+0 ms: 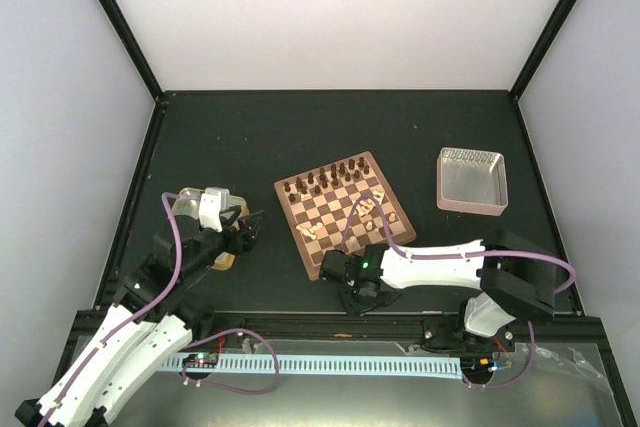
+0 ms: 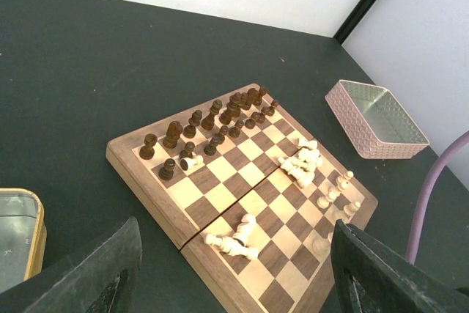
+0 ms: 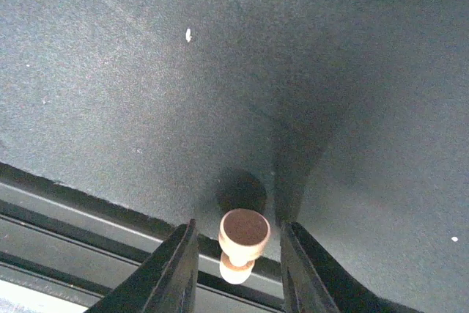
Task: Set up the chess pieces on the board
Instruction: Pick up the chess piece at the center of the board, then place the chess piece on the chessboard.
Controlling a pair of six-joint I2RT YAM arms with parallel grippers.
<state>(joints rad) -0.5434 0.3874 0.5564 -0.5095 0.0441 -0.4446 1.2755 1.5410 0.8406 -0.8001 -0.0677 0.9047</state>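
Small cream wooden chessman (image 3: 244,243), round brown base turned towards my right wrist camera, sits tilted between the fingers of the right end effector (image 3: 238,223). It is off the square wooden chessboard (image 2: 146,197), over the dark felt-like surface (image 3: 146,71) by the board's near corner. Which piece it is, I can't tell.

The jaws stand part-way in, one on each side of it. Whether the pads actually touch it, I can't tell from here. That's my worry: it's a round, tapering body, lying askew and set back from the fingertips. If the squeeze lands off-centre, I judge it pops out and rolls. The grey metal rail (image 3: 73,210) at the near edge is just beside it, and a piece in that channel would be hard to reach.

Even with a good hold it goes to the board crooked, so it may topple on release. On the board, fallen cream chessmen (image 2: 300,163) lie in a heap near the standing dark brown chessmen (image 2: 220,119), and a low approach could sweep them. My left end effector (image 2: 236,225) hangs partly open, holding nothing, looking at the board from the side.
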